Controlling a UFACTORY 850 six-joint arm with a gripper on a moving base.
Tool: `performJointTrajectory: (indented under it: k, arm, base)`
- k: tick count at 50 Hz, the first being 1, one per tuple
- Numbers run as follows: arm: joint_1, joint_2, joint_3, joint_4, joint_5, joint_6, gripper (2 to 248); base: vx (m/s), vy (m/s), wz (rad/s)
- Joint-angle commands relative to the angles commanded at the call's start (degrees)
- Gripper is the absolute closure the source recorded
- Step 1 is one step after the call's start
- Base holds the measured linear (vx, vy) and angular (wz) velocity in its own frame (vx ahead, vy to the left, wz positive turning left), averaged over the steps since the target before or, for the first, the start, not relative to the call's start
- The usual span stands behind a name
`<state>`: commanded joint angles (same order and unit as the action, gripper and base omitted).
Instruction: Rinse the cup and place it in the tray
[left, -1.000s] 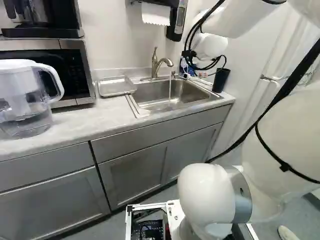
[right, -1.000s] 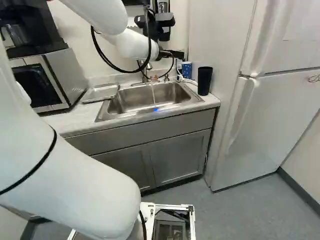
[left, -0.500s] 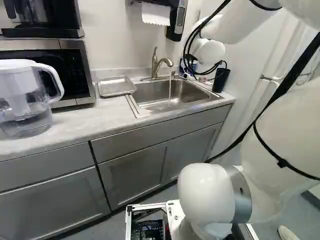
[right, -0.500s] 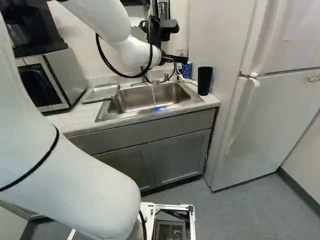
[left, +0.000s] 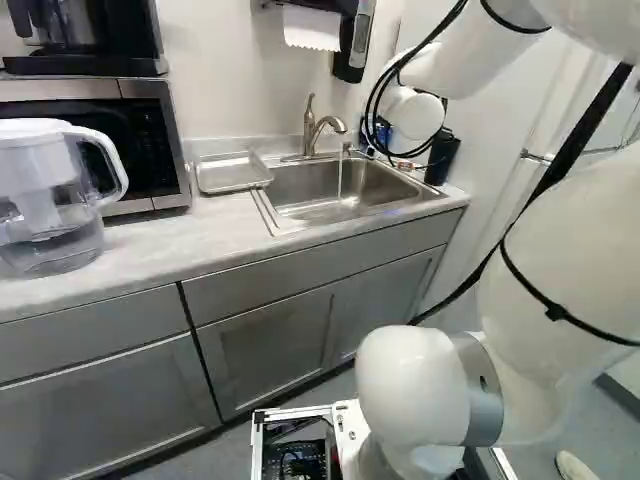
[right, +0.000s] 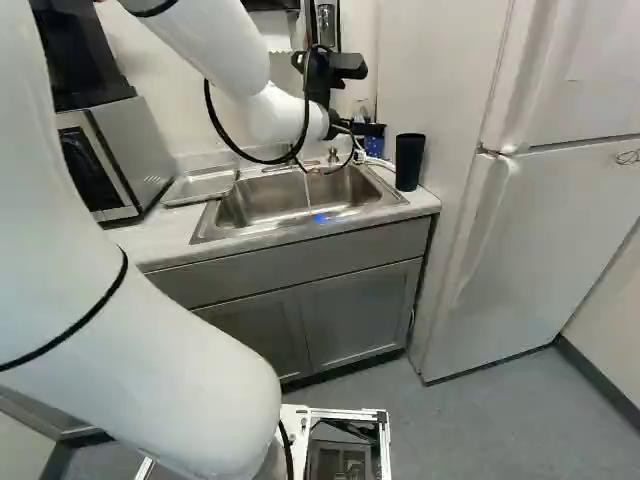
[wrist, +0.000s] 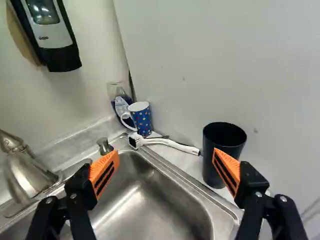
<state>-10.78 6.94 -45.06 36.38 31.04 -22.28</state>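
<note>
1. Two cups stand upright on the counter (left: 150, 240) beyond the sink (wrist: 145, 205): a blue patterned mug (wrist: 143, 122) in the corner and a black cup (wrist: 215, 170) nearer. Which one is meant is uncertain; the black cup seems likelier, as the gripper is moving towards it.
2. The gripper (wrist: 166, 171) has its two orange-padded fingers wide apart, with neither cup clamped. They stand to either side of the mug's upright axis, not the black cup's, so a sideways shift is probably needed first.
3. The mug's handle points towards the faucet (wrist: 25, 172) side; the black cup lies off towards the opposite finger, which overlaps it in the wrist view. That finger could knock it on the way in.
4. A white brush (wrist: 172, 145) lies between the cups, low in the approach.
5. The arm hides most of the mug in the left base view. The wrist view leaves out the tray (left: 232, 173) and the running water (left: 340, 180). Whether the finger touches the black cup is hard to tell.
</note>
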Motion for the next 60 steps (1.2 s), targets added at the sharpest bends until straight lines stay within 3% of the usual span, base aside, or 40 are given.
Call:
performJointTrajectory:
  k: [60]
  arm:
    - [-1.99,-6.30,1.64,10.11,15.23,0.00,3]
  base:
    - [0.000,0.000,0.000]
